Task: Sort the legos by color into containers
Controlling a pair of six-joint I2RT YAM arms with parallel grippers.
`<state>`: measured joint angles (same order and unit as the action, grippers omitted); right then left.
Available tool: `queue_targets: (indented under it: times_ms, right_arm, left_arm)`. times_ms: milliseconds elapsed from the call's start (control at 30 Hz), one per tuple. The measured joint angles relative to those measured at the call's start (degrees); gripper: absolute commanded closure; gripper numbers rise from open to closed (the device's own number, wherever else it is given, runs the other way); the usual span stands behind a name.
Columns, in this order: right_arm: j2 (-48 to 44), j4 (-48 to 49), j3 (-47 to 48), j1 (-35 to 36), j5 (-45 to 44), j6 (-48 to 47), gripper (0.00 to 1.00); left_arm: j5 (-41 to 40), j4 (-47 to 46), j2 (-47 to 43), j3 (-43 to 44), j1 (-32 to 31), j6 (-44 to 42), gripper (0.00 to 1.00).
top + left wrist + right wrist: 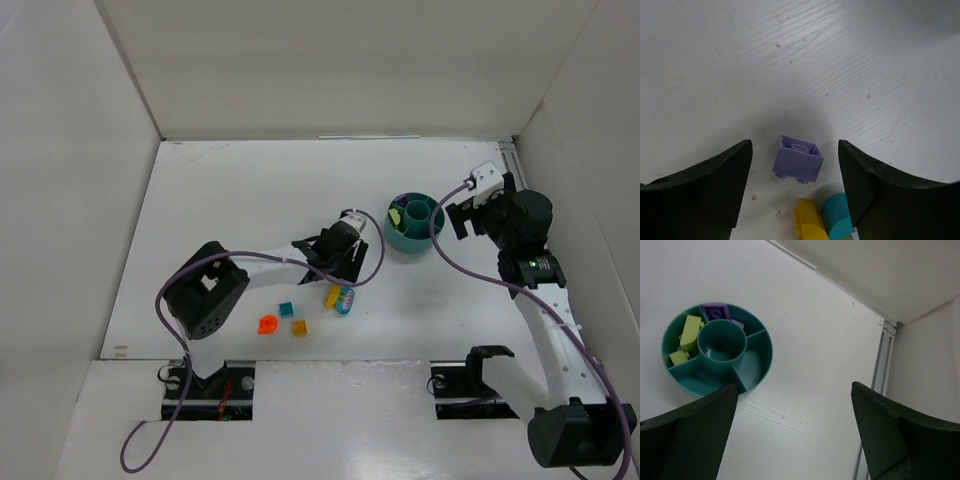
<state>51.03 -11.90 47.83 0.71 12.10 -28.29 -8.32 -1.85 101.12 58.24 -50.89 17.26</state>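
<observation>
Sitting untouched on the table (250, 190), purple brick (798, 160) lies btwn your left gripper (793, 145) fingers, parted w/ gaps both sides; yellow brick (810, 222) & teal brick (837, 215) just beside it. Teal cup (769, 351), right of table centre, holds pale green bricks (690, 330) & second purple brick (715, 311) in separate compartments; your right gripper (794, 386) hangs released nearby.

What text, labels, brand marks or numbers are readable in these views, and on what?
None can be read. The small purple plastic brick, the round teal divided plastic cup and the white table show no print. Any marking on the oval blue plastic piece is too small to tell.
</observation>
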Motion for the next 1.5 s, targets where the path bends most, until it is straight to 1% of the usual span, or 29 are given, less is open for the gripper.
queue_targets:
  times_ms: [33,100,133,167,233,300,400,500,633,767,933,1100,1200,1300,1367,1500]
  right_arm:
    - [0.0,-0.7,0.0,0.0,-0.5,-0.1,0.0]
    - [0.0,-1.9,0.0,0.0,-1.2,-0.2,0.0]
    - [0.0,-2.1,0.0,0.0,-1.4,-0.3,0.0]
    - [0.0,-2.4,0.0,0.0,-1.6,-0.4,0.0]
    - [0.0,-2.8,0.0,0.0,-1.9,-0.5,0.0]
    - [0.0,-3.0,0.0,0.0,-2.1,-0.7,0.0]
    - [0.0,-3.1,0.0,0.0,-2.3,-1.0,0.0]
    - [0.0,-3.2,0.0,0.0,-2.6,-1.0,0.0]
    - [-0.9,-4.0,0.0,0.0,-5.5,0.2,0.0]
    - [-5.0,-4.8,-1.3,0.0,-11.2,3.2,0.0]
    - [-10.2,-6.1,-3.5,0.0,-16.8,6.1,0.0]
    - [-12.0,-7.5,-3.9,0.0,-20.1,7.1,0.0]
    - [-12.3,-8.3,-4.0,-0.1,-22.0,7.4,0.0]
    - [-12.4,-8.7,-4.3,-0.4,-23.2,7.5,0.0]
    - [-12.5,-9.1,-4.7,-0.5,-23.9,7.5,0.0]
    - [-12.8,-9.2,-5.3,-0.7,-24.8,7.6,0.0]
  left_arm:
    - [-0.2,0.2,0.3,0.0,0.0,-0.1,0.4]
    - [-0.5,0.5,0.8,0.0,0.0,-0.3,0.49]
    - [-0.7,0.6,1.0,0.1,0.0,-0.3,0.55]
    - [-0.8,0.8,1.1,0.2,0.0,-0.3,0.58]
    - [-1.0,1.2,1.2,0.3,0.0,-0.5,0.62]
    - [-1.0,1.3,1.2,0.4,0.0,-0.4,0.69]
    - [-1.1,1.2,1.2,0.4,-0.1,-0.5,0.72]
    - [-1.2,1.3,1.2,0.5,-0.2,-0.5,0.72]
    - [-2.2,2.5,1.2,2.9,-0.2,-1.4,0.77]
    - [-2.8,2.8,1.2,10.3,0.2,-3.1,0.78]
    - [-0.7,1.7,2.3,23.8,2.4,-5.6,0.78]
    - [1.9,0.2,9.6,38.8,3.7,-8.7,0.78]
    - [4.2,1.2,16.2,47.6,3.7,-10.3,0.78]
    - [6.7,3.4,22.1,54.3,3.6,-11.7,0.78]
    - [8.3,4.3,25.2,57.0,3.6,-12.5,0.75]
    - [12.3,5.3,28.4,58.2,3.7,-13.2,0.74]
